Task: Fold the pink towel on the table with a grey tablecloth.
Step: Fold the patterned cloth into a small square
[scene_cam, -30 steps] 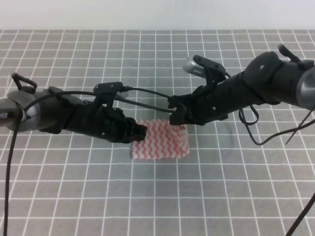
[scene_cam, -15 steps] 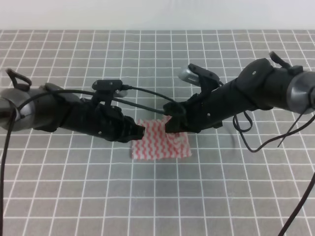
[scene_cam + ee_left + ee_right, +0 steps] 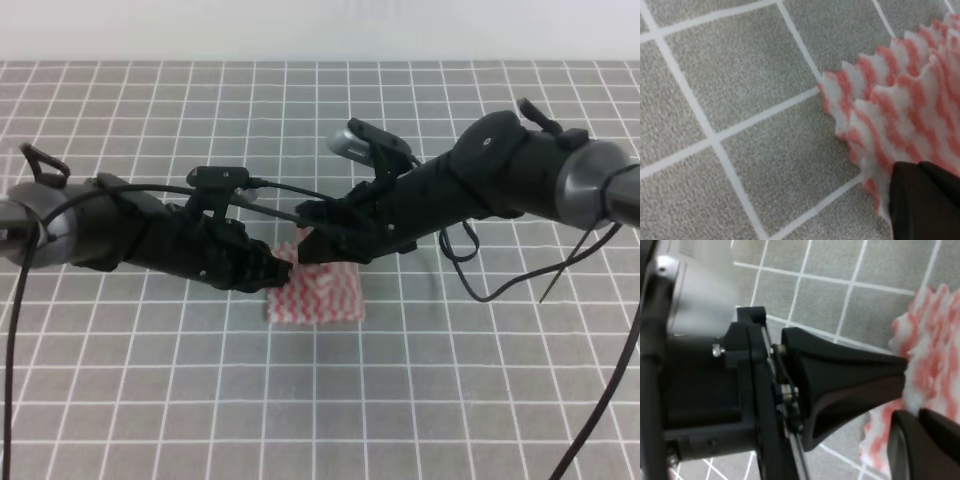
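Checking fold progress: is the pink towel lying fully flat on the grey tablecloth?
No: in the high view the pink towel's upper right part is lifted off the grey tablecloth.

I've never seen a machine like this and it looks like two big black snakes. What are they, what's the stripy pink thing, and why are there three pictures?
They are two robot arms. Each ends in a gripper with two fingers for pinching things. The big picture comes from a camera high above. In it the left gripper and the right gripper meet over the pink towel, a small stripy cloth lying on the table with a grey tablecloth. The other two pictures come from little cameras on the wrists, very close up. The left wrist camera shows a dark fingertip on the towel's zigzag edge. The right gripper seems to pinch the towel and lift its corner across, to fold it.
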